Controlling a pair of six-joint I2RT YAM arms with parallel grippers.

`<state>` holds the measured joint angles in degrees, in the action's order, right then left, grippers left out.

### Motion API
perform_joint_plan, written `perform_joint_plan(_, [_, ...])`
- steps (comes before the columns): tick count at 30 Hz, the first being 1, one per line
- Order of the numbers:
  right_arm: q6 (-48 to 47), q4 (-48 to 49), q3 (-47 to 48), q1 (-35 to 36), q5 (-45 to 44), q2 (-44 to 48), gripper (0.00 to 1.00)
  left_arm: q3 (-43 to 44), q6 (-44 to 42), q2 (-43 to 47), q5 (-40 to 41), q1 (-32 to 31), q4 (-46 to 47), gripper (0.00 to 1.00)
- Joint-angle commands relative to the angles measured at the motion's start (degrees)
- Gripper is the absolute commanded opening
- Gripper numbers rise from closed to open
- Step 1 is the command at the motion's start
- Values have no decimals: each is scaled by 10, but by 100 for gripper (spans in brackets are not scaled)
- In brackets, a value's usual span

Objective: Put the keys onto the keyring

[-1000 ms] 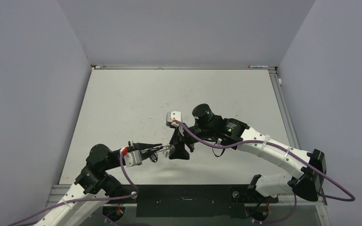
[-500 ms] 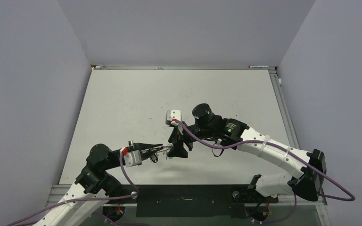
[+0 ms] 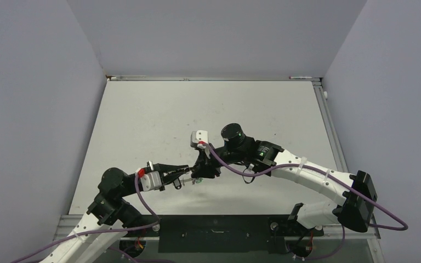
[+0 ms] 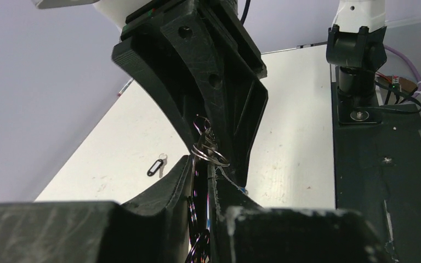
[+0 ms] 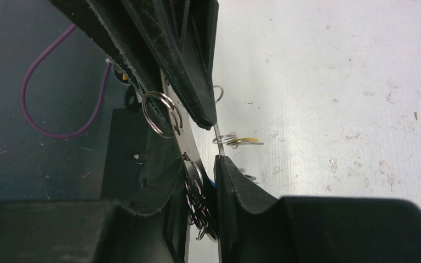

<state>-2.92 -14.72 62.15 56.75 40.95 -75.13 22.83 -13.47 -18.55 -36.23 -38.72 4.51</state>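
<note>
Note left gripper point(image 4: 202, 167) clenched on flat grey metal keyring point(image 5: 189, 143), right gripper point(image 5: 198, 160) grip indeterminate, black-headed key point(image 4: 154, 167) loose on white table, yellow-headed key point(image 5: 246, 141) hanging in the air.

The keyring point(image 5: 185, 143), a flat grey metal band seen edge-on, stands upright above the near middle of the tabletop point(image 3: 208, 109), pinched in the closed jaws of the left gripper point(image 4: 200, 164). A bunch of small wire loops point(image 5: 198, 204) hangs against its lower part, and a single wire loop point(image 5: 159, 112) sits beside it higher up; the key heads are mostly hidden. A yellow-headed key point(image 5: 248, 142) hangs in the air with its own loop. A black-headed key point(image 4: 154, 167) lies flat on the tabletop, apart from the ring.
</note>
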Motion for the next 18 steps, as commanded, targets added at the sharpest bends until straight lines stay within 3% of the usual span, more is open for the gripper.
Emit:
perform_joint_plan(1, [10, 72, -8, 5, 16, 5, 7, 14, 12, 5, -11, 2, 72, 0])
perform_joint_plan(8, [4, 95, -22, 4, -7, 26, 5, 14, -2, 5, -6, 3, 48, 0])
perform_joint_plan(10, [-2, 97, -23, 8, -31, 37, 5, 16, -7, 2, -11, 3, 40, 8])
perform_joint_plan(12, [-9, 94, -22, 14, -64, 46, 5, 21, -16, -2, -14, 3, 28, 24])
perform_joint_plan(15, [-22, 81, -16, 24, -98, 54, 5, 27, -24, -4, -11, 3, 12, 40])
perform_joint_plan(18, [-31, 74, -11, 28, -124, 62, 5, 28, -27, -4, -11, 3, 5, 49])
